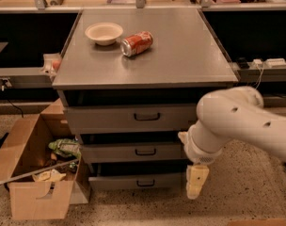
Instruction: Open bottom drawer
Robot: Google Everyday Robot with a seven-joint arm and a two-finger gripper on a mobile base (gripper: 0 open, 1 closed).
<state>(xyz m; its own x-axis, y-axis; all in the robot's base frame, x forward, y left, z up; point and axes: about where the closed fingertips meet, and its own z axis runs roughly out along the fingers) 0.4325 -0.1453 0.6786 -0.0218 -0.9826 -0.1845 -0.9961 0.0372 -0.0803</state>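
The bottom drawer (119, 181) is the lowest grey front of the metal cabinet (147, 74), with a small black handle (145, 183) at its centre. It sits close to the floor, set back under the middle drawer (133, 152). My gripper (197, 181) hangs pointing down at the drawer's right end, level with the handle and to its right. The white arm (237, 121) covers the cabinet's right front corner and the right ends of the lower drawers.
The top drawer (133, 117) is the widest front. A cream bowl (104, 33) and a red can on its side (137, 43) lie on the cabinet top. An open cardboard box (35, 173) with rubbish stands on the floor at the left. A counter runs behind.
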